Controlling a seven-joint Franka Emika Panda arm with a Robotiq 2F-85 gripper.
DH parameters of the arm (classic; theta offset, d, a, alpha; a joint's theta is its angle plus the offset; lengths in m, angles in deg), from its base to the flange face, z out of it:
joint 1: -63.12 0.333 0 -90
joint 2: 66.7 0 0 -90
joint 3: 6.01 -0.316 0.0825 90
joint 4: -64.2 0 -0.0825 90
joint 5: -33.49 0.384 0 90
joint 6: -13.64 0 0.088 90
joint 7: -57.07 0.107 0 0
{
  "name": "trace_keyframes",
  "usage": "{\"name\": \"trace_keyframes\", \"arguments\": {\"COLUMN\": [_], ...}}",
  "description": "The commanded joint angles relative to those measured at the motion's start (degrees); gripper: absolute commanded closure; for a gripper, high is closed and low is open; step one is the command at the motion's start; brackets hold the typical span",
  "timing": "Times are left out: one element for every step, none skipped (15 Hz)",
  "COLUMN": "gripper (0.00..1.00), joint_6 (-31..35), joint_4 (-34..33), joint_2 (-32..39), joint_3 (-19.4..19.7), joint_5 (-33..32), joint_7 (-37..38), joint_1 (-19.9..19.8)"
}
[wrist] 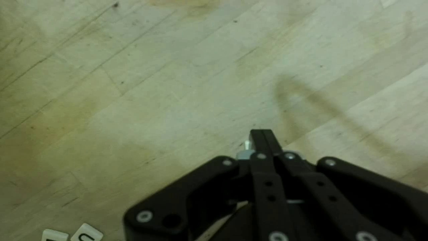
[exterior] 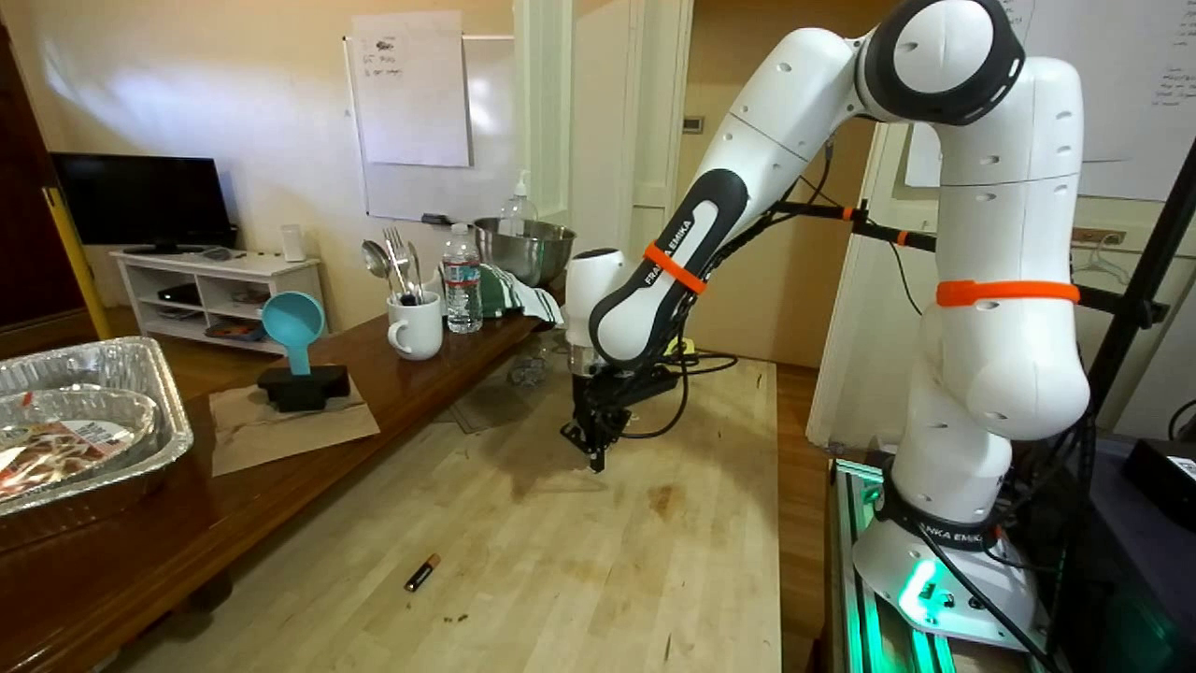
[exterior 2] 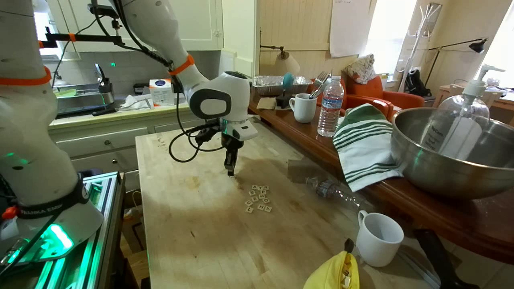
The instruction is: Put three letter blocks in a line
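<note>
The letter blocks are small flat pale tiles. Several lie in a loose cluster (exterior 2: 255, 198) on the wooden table (exterior 2: 192, 224) in an exterior view. Two tiles show at the wrist view's lower left corner, one of them (wrist: 87, 233) with a dark curved letter. My gripper (wrist: 261, 130) points down with its fingers together and nothing seen between them. It is low over the table in both exterior views (exterior: 596, 463) (exterior 2: 231, 174), apart from the cluster. A small whitish piece (wrist: 247, 145) shows beside the left fingertip, mostly hidden by it; I cannot tell if they touch.
A raised dark wooden counter (exterior: 280, 509) runs along the table. A battery (exterior: 422, 572) lies on the table. A clear plastic bottle (exterior 2: 331, 188), a white mug (exterior 2: 379, 241) and a yellow pouch (exterior 2: 333, 275) are near the tiles. A striped towel (exterior 2: 363, 148) hangs over the counter edge.
</note>
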State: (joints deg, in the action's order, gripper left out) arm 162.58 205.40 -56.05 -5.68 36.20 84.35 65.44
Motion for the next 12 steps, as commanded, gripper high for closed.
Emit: {"name": "trace_keyframes", "arguments": {"gripper": [1.0,1.0,1.0,1.0,1.0,1.0,1.0,1.0,1.0,1.0,1.0,1.0], "joint_6": [-1.3,-1.5,-1.6,-1.8,-1.9,-1.9,-2.3,-2.4,-2.8,-3.0,-3.4,-3.3], "joint_4": [0.2,0.3,0.5,0.6,0.6,0.7,0.6,0.6,0.5,0.3,0.1,0.0], "joint_2": [-1.4,-2.0,-2.7,-3.4,-4.0,-4.7,-5.4,-5.9,-6.4,-6.7,-6.9,-7.0], "joint_3": [0.4,0.5,0.6,0.5,0.5,0.5,0.5,0.6,0.7,0.9,1.0,1.3], "joint_5": [0.1,0.0,-0.3,0.0,0.3,0.4,0.6,0.3,0.1,-0.4,-0.5,-1.2], "joint_7": [-1.7,-1.8,-2.0,-2.6,-2.9,-3.3,-3.9,-4.3,-5.8,-7.6,-10.4,-13.2], "joint_1": [0.6,0.5,0.5,0.3,0.1,0.0,-0.3,-0.4,-0.8,-1.2,-1.7,-2.1]}}
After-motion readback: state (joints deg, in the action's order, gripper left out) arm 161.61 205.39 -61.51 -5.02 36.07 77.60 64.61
